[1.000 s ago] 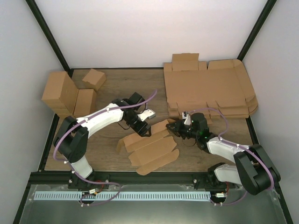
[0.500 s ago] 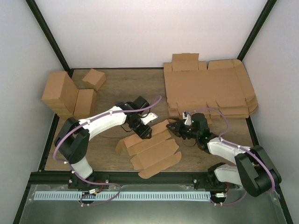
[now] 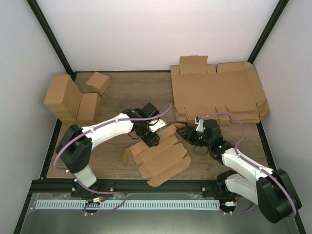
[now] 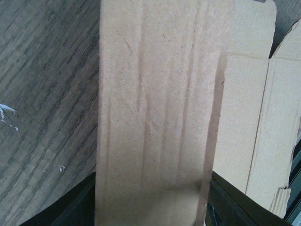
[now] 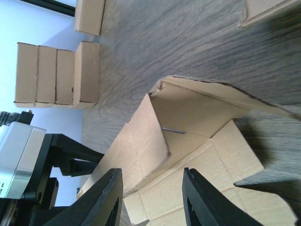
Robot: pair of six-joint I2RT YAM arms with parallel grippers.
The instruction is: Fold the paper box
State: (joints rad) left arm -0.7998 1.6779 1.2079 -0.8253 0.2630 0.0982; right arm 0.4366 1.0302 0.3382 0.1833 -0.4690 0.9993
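Observation:
The paper box (image 3: 158, 153) is a brown die-cut piece lying partly folded at the table's near middle, with one long wall raised and its flaps spread. My left gripper (image 3: 150, 139) straddles a panel on its far-left side. In the left wrist view the left gripper (image 4: 153, 209) is part open, and a cardboard panel (image 4: 155, 108) fills the gap between its fingers (image 4: 77, 209). My right gripper (image 3: 187, 134) is at the box's right end. In the right wrist view the right gripper (image 5: 151, 173) is open, and the raised wall (image 5: 136, 146) ends just ahead of its tips.
A thick pile of flat cardboard sheets (image 3: 219, 95) lies at the back right. Folded brown boxes (image 3: 68, 100) stand at the back left, with a small one (image 3: 97, 83) beside them. The left arm's wrist (image 5: 23, 155) shows beyond the box in the right wrist view.
My left gripper has slid right and nearer along the box. The box has shifted a little toward the near edge. My right gripper has drawn back slightly to the right.

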